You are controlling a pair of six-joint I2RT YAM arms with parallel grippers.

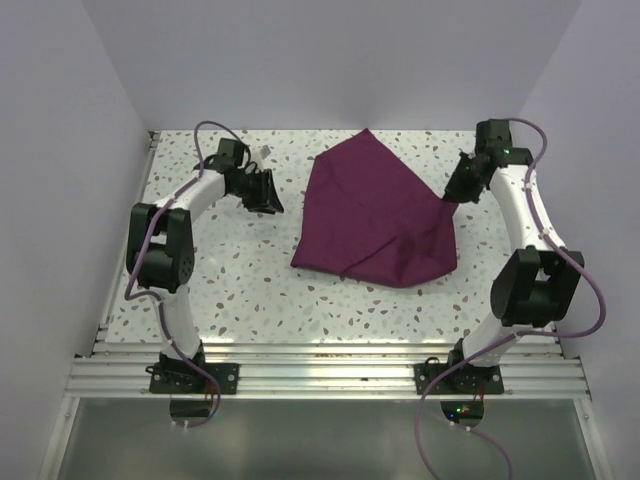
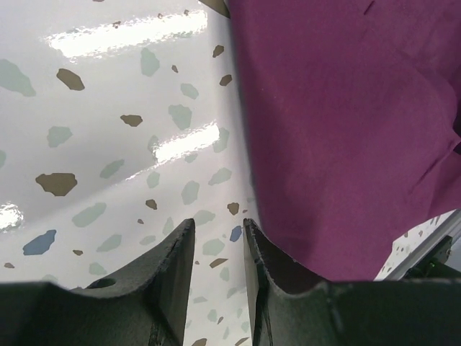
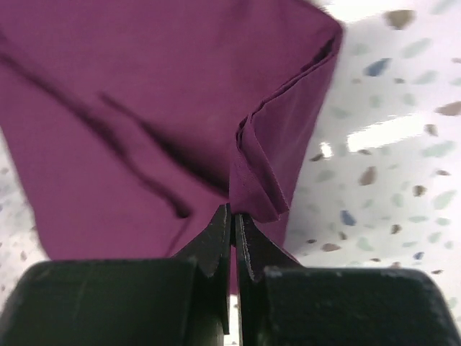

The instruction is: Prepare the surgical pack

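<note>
Desk (image 1: 250,290): white speckled terrazzo, glossy, streaked with light glare. Walls (image 1: 350,60): plain pale lavender, at 9, 12 and 3 o'clock. Aluminium rails (image 1: 330,372): 6 o'clock edge.

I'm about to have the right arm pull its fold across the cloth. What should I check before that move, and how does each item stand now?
1. Right gripper shut on the surgical pack edge: ok.
2. Grip catches every folded layer: cannot tell.
3. Left gripper empty, jaws slightly apart: ok.
4. Pack lies wholly on the table: not ok.
5. Cloth smooth, no creases: not ok.
</note>
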